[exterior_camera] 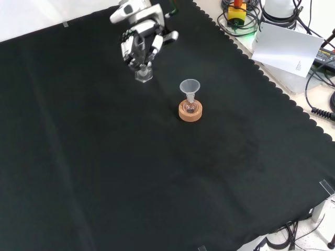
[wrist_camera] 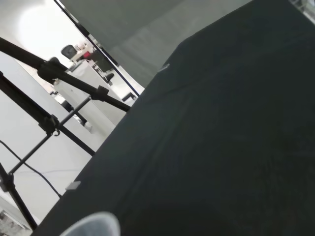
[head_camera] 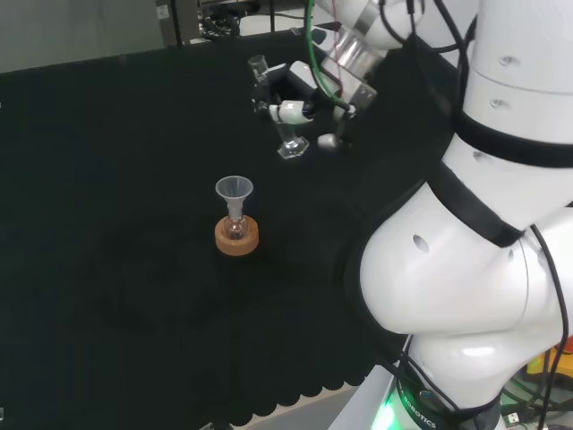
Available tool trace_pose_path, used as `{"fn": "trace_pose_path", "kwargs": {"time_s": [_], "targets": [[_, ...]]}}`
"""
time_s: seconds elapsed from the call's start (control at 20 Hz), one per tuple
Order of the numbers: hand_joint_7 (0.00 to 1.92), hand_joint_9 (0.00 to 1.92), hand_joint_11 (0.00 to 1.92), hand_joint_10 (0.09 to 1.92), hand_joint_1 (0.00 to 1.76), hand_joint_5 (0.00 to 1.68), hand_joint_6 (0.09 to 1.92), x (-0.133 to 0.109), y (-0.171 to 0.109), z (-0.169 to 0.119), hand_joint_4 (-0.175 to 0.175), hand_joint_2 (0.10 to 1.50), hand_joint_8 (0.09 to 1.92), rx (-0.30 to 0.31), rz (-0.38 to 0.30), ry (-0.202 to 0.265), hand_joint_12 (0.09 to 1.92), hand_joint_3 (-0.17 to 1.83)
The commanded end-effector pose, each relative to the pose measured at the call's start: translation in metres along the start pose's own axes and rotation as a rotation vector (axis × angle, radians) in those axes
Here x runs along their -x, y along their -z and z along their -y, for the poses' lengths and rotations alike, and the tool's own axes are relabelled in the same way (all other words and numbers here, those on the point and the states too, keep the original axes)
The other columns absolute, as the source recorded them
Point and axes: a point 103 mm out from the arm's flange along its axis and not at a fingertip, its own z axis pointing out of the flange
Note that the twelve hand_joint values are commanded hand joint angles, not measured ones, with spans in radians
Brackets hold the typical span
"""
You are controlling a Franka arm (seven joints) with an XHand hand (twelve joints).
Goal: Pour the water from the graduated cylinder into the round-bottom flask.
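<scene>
Graduated cylinder (head_camera: 285, 116) in curled hand (head_camera: 300, 94), base (exterior_camera: 143, 76) clear from front

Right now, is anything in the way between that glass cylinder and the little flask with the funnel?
Nothing visible: bare black cloth lies between the graduated cylinder, held by the robot hand, and the funnel-topped flask.

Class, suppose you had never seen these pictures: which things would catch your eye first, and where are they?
First, the black and white hand at the front view's top, fingers curled round a clear graduated cylinder with its base well above the cloth. Then the round-bottom flask on its cork ring, a funnel in its neck, mid-cloth.
</scene>
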Motion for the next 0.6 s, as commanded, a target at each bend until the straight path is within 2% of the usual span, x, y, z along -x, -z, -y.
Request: {"fn": "trace_pose_path", "kwargs": {"time_s": [0.05, 0.4, 0.6], "targets": [[0.99, 1.37, 1.22, 0.09, 1.25, 0.96, 1.04, -0.011, 0.026, 0.074, -0.175, 1.12, 1.00, -0.068, 0.073, -0.075, 0.75, 0.00], [0.98, 1.38, 1.21, 0.09, 1.25, 0.96, 1.04, -0.015, 0.019, 0.119, -0.175, 1.12, 1.03, -0.191, 0.117, -0.133, 0.76, 0.00], [0.98, 1.38, 1.21, 0.09, 1.25, 0.96, 1.04, -0.011, 0.017, 0.130, -0.175, 1.12, 1.03, -0.301, 0.154, -0.149, 0.76, 0.00]]}}
